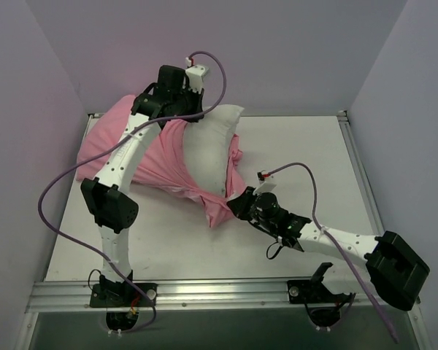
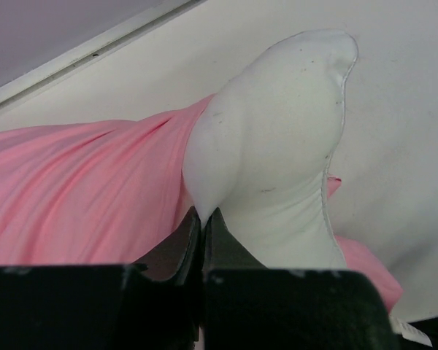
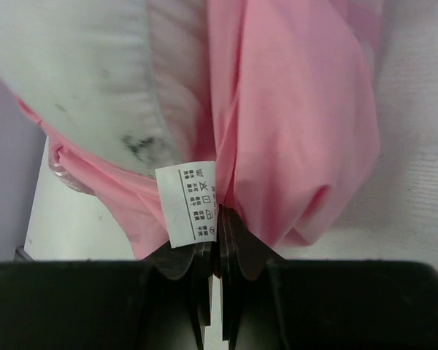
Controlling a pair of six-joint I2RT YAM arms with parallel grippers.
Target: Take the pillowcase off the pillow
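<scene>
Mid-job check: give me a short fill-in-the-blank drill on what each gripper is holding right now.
1. The left gripper pinches the ____ pillow.
2. The right gripper pinches the ____ pillowcase, right beside a printed care tag.
3. Both sets of jaws are ____.
Missing words: white; pink; shut.

The pillowcase [image 1: 168,171] hides much of the pillow [image 1: 212,146], and the tag [image 3: 192,204] print is too small to read.
</scene>
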